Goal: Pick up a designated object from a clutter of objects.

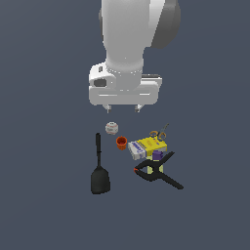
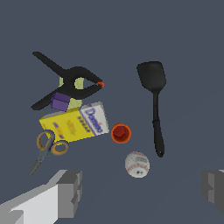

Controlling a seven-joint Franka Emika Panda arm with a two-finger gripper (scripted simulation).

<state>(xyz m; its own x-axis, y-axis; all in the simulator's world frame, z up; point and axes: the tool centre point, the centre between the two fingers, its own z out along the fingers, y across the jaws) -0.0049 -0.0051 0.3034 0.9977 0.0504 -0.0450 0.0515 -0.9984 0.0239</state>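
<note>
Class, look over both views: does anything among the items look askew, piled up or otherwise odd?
One thing: the purple block lies partly over the clamp's handle, crowding the box and scissors. The spatula, ball and cup lie apart, flat and intact. The hand hangs open above.

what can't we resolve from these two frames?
- End effector fingertips: cut off by the wrist view's edges; tiny in the exterior view.
- Clamp's handle: partly under the purple block in the wrist view.
- Green item behind the clamp: mostly hidden, identity unclear.
- Scissors: too small in the exterior view.
</note>
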